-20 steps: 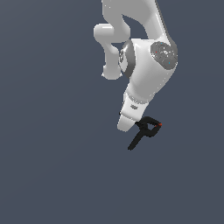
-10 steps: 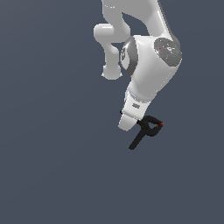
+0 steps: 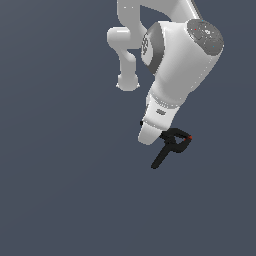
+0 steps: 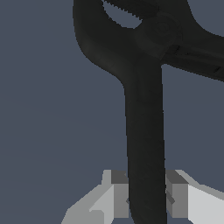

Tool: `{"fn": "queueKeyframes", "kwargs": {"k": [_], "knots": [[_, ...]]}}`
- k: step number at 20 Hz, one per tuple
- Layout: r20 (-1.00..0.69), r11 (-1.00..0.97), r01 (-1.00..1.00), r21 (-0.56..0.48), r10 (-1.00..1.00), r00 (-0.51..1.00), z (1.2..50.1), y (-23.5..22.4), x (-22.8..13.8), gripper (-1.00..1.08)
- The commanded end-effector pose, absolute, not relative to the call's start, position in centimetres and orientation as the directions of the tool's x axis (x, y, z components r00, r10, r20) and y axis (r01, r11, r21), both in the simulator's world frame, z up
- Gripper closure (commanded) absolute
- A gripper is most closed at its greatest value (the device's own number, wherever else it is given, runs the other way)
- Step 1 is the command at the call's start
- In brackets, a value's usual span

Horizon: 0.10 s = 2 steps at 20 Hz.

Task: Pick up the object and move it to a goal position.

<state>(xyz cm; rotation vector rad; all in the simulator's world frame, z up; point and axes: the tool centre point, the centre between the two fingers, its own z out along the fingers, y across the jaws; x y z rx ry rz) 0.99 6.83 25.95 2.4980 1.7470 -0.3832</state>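
pincer (image 4: 146, 201) clamped on clamp (image 4: 144, 131) handle; grip visible from wrist only | exterior: arm (image 3: 175, 65) hides it

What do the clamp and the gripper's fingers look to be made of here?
Clamp: matte black, probably plastic or coated metal; smooth, soft sheen, with a toothed jaw edge. The render leaves it open. A tiny red tip looks rubbery.
Fingers: flat, pale grey, faceted blocks, metal-like or hard plastic, no gloss; they press a clamp handle from both sides.
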Motion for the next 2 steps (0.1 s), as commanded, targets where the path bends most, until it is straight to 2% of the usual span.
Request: {"fn": "queueKeyframes", "kwargs": {"k": [1,2], "knots": [[-0.241,-0.352,0.932,-0.083,0.915,0.324,26.44,6.88,1.15,1.08],[-0.241,-0.352,0.932,-0.083,0.915,0.324,26.45,6.88,1.16,1.08]]}}
